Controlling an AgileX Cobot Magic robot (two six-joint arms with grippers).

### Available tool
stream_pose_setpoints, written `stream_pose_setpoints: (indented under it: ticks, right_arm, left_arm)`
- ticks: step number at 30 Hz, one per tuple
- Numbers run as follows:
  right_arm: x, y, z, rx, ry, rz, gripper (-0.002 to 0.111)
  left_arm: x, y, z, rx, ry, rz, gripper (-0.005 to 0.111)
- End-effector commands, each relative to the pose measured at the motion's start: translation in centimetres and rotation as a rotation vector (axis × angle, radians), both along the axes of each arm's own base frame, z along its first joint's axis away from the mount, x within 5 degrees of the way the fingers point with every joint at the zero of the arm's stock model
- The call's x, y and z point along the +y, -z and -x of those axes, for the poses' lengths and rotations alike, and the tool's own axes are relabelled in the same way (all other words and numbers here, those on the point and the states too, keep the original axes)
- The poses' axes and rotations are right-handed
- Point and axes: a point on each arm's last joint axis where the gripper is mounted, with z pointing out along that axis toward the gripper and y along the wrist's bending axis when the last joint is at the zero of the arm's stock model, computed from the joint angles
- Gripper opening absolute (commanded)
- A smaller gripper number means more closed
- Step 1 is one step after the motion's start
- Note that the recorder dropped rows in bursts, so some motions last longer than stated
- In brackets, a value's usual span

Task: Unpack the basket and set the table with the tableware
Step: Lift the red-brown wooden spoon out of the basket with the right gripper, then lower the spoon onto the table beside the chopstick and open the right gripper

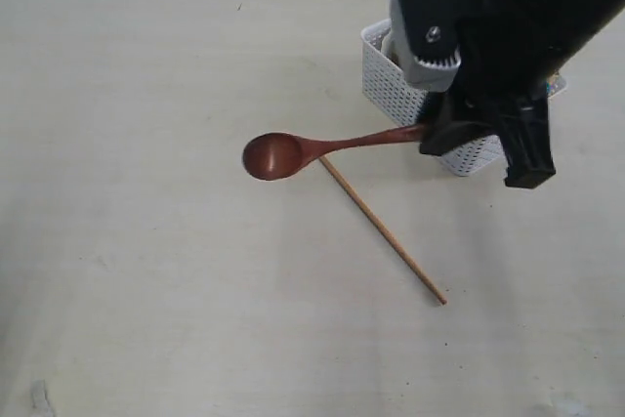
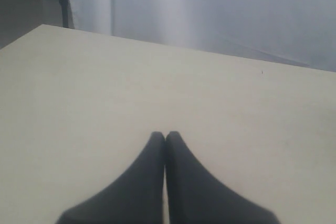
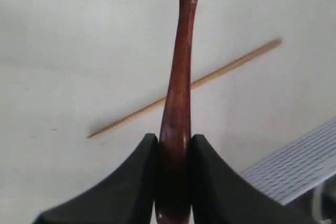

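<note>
My right gripper point(image 1: 430, 134) point(image 3: 175, 139) is shut on the handle end of the red-brown wooden spoon point(image 1: 293, 152) point(image 3: 181, 77). The spoon sticks out to the left over the table point(image 1: 146, 241), its bowl above the far end of a wooden chopstick point(image 1: 386, 233) point(image 3: 220, 74) that lies flat on the tabletop. The white lattice basket point(image 1: 391, 80) point(image 3: 299, 169) stands just behind the right arm, which hides most of it. My left gripper point(image 2: 165, 136) is shut with nothing in it, over bare tabletop; it is out of the exterior view.
A grey curtain point(image 2: 210, 9) hangs beyond the table's far edge. A small edge of blue-and-white packet point(image 1: 557, 85) peeks out past the arm at the basket. The black right arm point(image 1: 508, 36) covers the back right corner.
</note>
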Motion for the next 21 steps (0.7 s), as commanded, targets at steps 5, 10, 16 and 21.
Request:
stream_pose_setpoints:
  ticks: [5,10,16,21]
  right_arm:
    - [3.9,2.2,-2.4,-0.418,-0.376,0.205,0.000]
    - [5.9,5.4,-4.6,-0.492,-0.521,0.343,0.000]
    - [9.2,7.4,-6.4,-0.492,-0.640,0.401,0.000]
    - [9.9,7.5,-7.9,-0.512,-0.654,0.498,0.000]
  left_arm:
    - [0.0,0.1,0.0,-0.003,-0.003,0.002,0.000]
    - [0.0,0.1,0.0,-0.003,-0.003,0.002,0.000]
    - [0.0,0.1,0.0,-0.003,-0.002,0.000,0.000]
    - [0.0,0.1,0.0,-0.003,-0.002,0.000,0.000]
